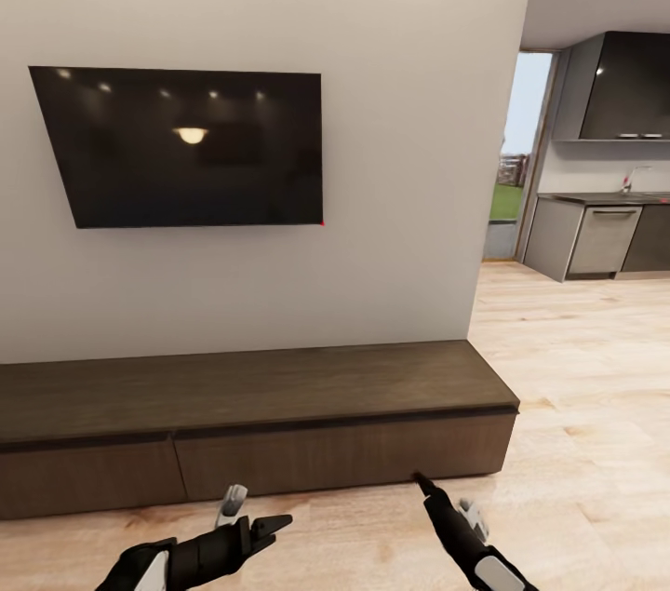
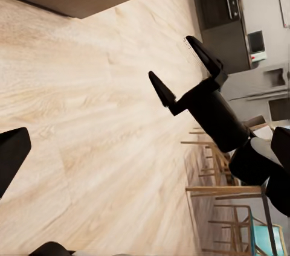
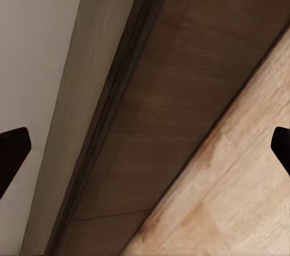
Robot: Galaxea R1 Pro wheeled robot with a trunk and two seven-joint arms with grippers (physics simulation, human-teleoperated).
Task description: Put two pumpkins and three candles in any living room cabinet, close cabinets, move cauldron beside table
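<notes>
I see the cabinet (image 1: pixel 251 405) in dark brown wood, matt, faint grain. Floor (image 1: pixel 577 358) pale wood planks, light sheen. TV screen (image 1: pixel 186 149) glossy black, reflecting lamps. Wall (image 1: pixel 400 107) smooth matt off-white. My grippers look matt black plastic.

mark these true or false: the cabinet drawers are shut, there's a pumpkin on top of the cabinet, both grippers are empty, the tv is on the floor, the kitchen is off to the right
1. The cabinet has its drawer fronts shut. True.
2. A pumpkin sits on the cabinet top. False: the top is bare dark wood.
3. Both grippers are empty. True: the left gripper and the right gripper are open with nothing between the fingers.
4. The TV stands on the floor. False: it is mounted on the wall above the cabinet.
5. The kitchen lies to the right in the head view. True.
</notes>
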